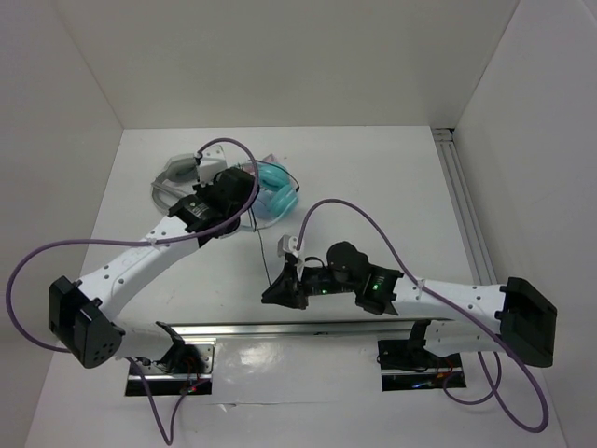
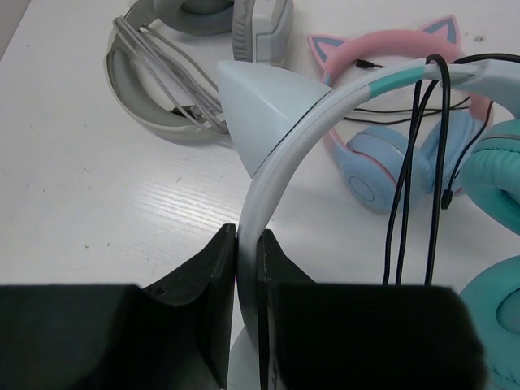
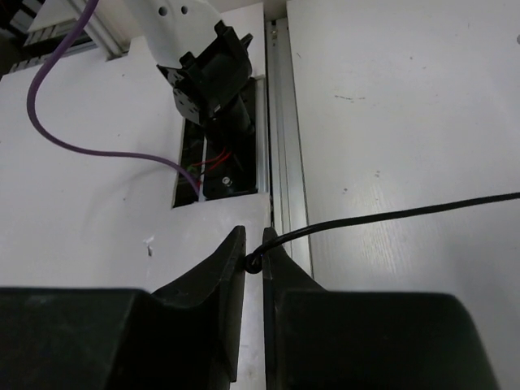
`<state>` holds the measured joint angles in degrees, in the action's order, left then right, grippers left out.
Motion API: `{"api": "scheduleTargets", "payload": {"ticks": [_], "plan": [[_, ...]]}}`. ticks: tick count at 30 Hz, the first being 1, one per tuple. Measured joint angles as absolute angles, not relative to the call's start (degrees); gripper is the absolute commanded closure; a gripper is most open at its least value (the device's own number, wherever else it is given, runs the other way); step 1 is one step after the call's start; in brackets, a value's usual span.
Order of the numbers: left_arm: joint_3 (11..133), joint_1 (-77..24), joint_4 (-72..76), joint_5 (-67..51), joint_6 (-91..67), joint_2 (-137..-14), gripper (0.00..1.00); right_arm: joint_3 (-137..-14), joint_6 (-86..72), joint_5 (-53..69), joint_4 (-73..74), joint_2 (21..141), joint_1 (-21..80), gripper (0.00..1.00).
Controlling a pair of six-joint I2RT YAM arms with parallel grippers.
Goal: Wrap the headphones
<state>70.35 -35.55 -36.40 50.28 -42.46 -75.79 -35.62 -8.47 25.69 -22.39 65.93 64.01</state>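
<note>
Left tool [image 2: 247,240] pinches smooth curved headphones [image 2: 280,150] band; right tool [image 3: 253,244], thin black cable [image 3: 390,215].

A robot lab cell: white table [image 1: 373,168] boxed by plain white walls [image 1: 280,56], aluminium rail [image 1: 464,215] alongside.

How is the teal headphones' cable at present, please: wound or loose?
Partly wound: strands of the cable loop over the headband, while the rest runs loose to the right gripper, which pinches it.
</note>
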Motion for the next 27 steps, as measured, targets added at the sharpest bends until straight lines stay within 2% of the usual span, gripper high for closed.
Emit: {"api": "scheduleTargets", "payload": {"ticks": [4, 13, 20, 27], "plan": [[70.3, -38.59, -38.41, 52.31, -42.68, -78.61, 1.0, -37.6, -5.82, 24.01, -18.41, 65.58, 64.27, 1.0], [64.4, -52.14, -42.09, 55.02, -43.68, -78.37, 1.0, -46.19, 3.22, 9.23, -3.79, 60.38, 65.45, 1.0], [61.08, -58.74, -46.09, 52.25, -43.53, -72.16, 1.0, -46.19, 5.82, -4.08, 1.74, 58.11, 68.16, 1.0], [58.04, -59.18, -50.35, 48.38, -43.05, -64.29, 1.0, -46.89, 7.18, -8.47, 5.39, 55.72, 68.49, 1.0]]}}
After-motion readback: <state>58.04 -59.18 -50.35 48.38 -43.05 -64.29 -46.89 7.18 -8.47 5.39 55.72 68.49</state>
